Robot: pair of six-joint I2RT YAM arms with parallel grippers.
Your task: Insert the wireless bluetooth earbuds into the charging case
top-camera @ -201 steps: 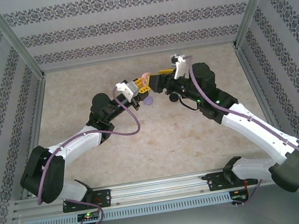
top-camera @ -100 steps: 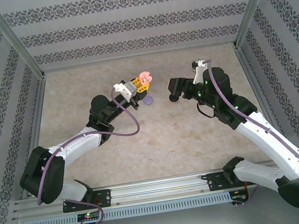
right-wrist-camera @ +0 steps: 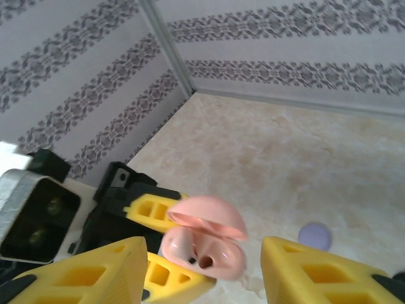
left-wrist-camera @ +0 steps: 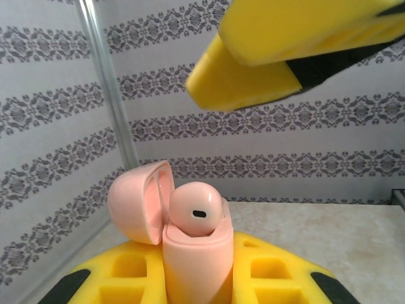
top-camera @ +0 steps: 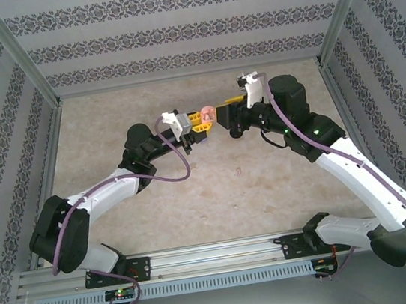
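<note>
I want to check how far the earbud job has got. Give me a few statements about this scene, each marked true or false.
1. The left gripper holds the pink charging case between its fingers. True.
2. The case's lid is shut. False: it is hinged open.
3. A pink earbud sits in the case. True.
4. The right gripper has its fingers clamped on the case. False: in the right wrist view its fingers stand wide apart, clear of the case.
5. A small purple item lies on the table. True.
</note>
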